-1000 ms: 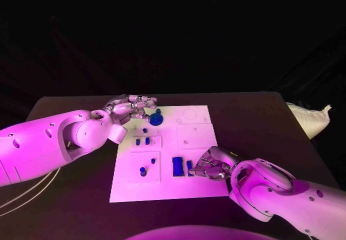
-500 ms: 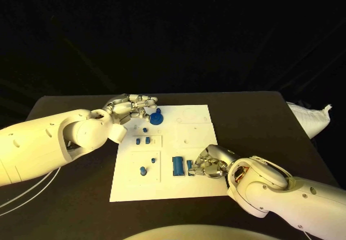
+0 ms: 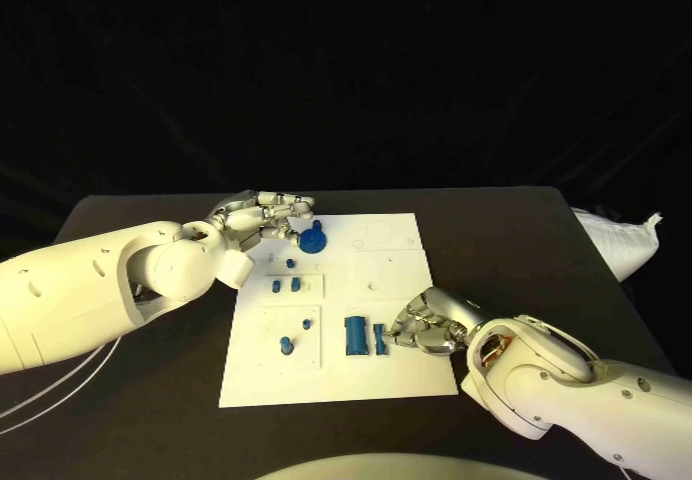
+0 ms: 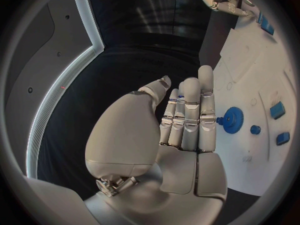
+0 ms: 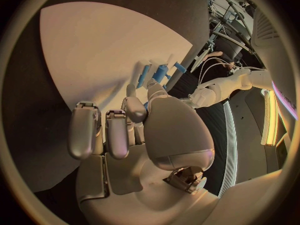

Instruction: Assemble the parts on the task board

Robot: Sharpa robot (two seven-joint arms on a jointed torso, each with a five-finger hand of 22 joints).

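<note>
Barely any movement over the last second: the right robot hand (image 3: pixel 421 326) has edged slightly up along the right side of the task board (image 3: pixel 397 375), while the left robot hand (image 3: pixel 263 217) stays parked at the board's far left corner.

From the head view, the board lies in the middle of the counter (image 3: pixel 505 230). A blue gear (image 3: pixel 312 238) stands near the board's far left corner, right beside the left fingertips. Toward the near half of the board, a long blue block (image 3: pixel 355 333) lies beside a slimmer blue piece (image 3: pixel 379 336), and the right robot hand's curled fingers hover above the board beside that slim piece, not gripping it. Small blue pegs (image 3: pixel 286 283) dot the left half of the board.

Over to the left wrist view: the left robot hand (image 4: pixel 178 125) has its fingers straight and close together, holding nothing, with the gear (image 4: pixel 233 119) just off the fingertips on the board (image 4: pixel 250 75).

Now the right wrist view: the right robot hand (image 5: pixel 134 130) has fingers bent inward over the board (image 5: pixel 94 50), the blue pieces (image 5: pixel 159 74) just beyond the thumb.
</note>
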